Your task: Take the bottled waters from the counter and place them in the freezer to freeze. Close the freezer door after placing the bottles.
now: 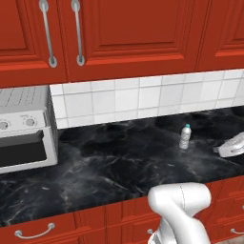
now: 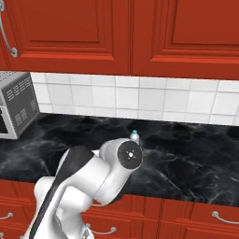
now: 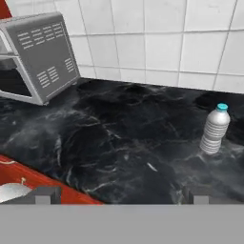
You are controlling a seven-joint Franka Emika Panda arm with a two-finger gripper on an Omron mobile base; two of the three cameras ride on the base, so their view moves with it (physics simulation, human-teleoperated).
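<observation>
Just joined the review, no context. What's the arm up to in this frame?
Nothing is held yet. The gripper is open and hangs above the front of the black marble counter, apart from everything. A clear bottle with a teal cap stands upright on the counter, ahead of the fingers and off to the right in the hand view. A toaster oven sits at the counter's left end. The white object at the right edge of the left base view is the gripper.

I see bare counter (image 3: 119,143) all around the upright bottle (image 3: 214,129); the toaster oven (image 3: 40,57) stands well apart.
</observation>
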